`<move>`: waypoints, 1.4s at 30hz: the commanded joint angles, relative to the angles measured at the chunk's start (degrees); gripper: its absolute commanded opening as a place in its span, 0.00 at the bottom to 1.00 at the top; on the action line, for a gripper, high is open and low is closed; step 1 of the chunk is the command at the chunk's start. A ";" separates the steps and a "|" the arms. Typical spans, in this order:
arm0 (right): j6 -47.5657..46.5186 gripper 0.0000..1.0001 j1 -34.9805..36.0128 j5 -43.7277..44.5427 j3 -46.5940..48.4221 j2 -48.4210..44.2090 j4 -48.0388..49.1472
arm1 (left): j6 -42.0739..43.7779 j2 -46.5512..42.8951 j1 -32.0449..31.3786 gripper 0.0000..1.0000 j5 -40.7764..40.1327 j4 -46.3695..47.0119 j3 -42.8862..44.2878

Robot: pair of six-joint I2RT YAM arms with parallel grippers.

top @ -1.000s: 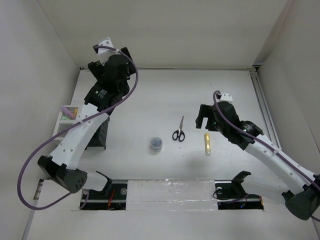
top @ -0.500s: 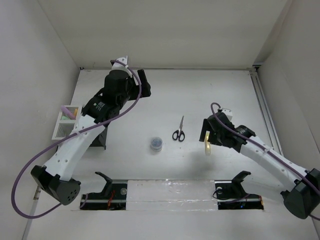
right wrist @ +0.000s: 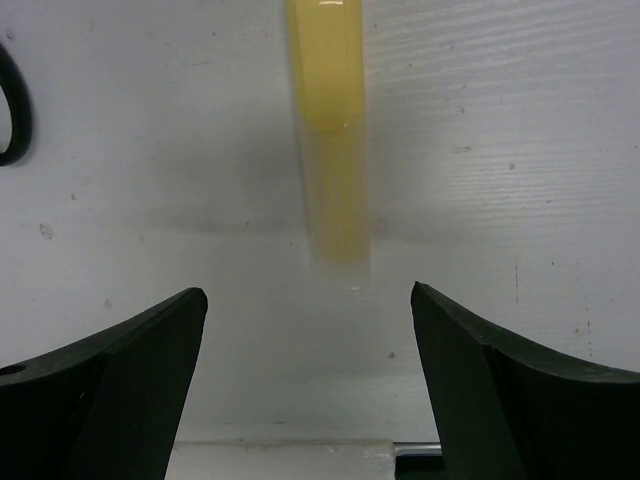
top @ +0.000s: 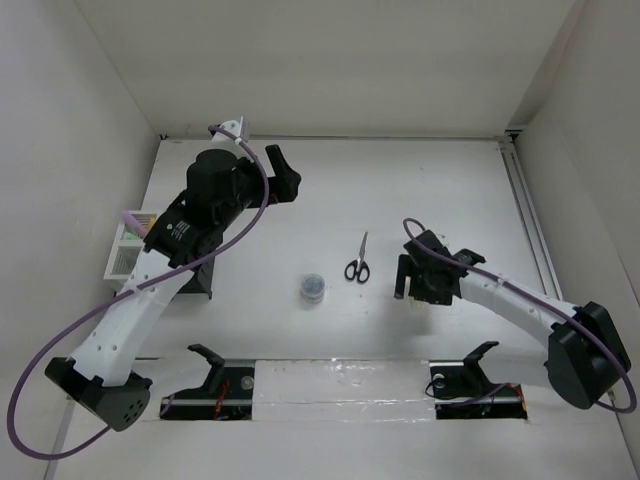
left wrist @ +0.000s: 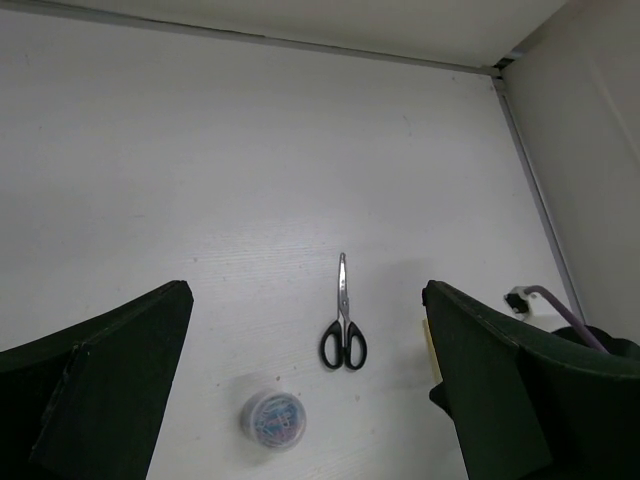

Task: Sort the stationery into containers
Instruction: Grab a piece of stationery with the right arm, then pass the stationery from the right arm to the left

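A yellow highlighter (right wrist: 330,130) lies flat on the white table, its near end just ahead of my right gripper (right wrist: 308,295). That gripper is open, low over the table, with a finger on either side and nothing between them. In the top view the right gripper (top: 413,280) covers the highlighter. Black-handled scissors (top: 357,262) lie closed to its left, and a small round tub (top: 313,287) of clips sits further left. My left gripper (top: 285,180) hangs open and high at the back left; its view shows the scissors (left wrist: 342,320) and tub (left wrist: 272,418) far below.
A black slatted holder (top: 200,278) stands at the left, partly under the left arm. Beside it against the left wall is the white mesh organiser (top: 125,258) with a pink highlighter (top: 135,222) sticking out. A rail (top: 530,230) runs along the table's right edge.
My right gripper has dropped and drawn nearer, now down over the yellow highlighter with its fingers a little closer together. The left gripper has swung right, away from the organiser.
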 commanded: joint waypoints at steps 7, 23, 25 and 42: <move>-4.67 0.86 -4.27 -3.95 1.71 8.23 3.58 | 0.94 -1.03 0.24 1.00 3.70 3.24 0.23; -8.19 0.17 -5.33 -4.57 4.36 14.48 2.26 | 2.52 -2.18 0.24 1.00 1.94 2.71 0.23; -8.72 0.00 -5.33 -4.57 4.97 15.01 2.87 | 2.52 -2.18 0.24 1.00 1.41 2.71 0.23; -20.40 0.00 -2.26 -20.37 10.95 -10.83 25.54 | -8.55 -2.09 2.18 1.00 35.24 33.80 -9.18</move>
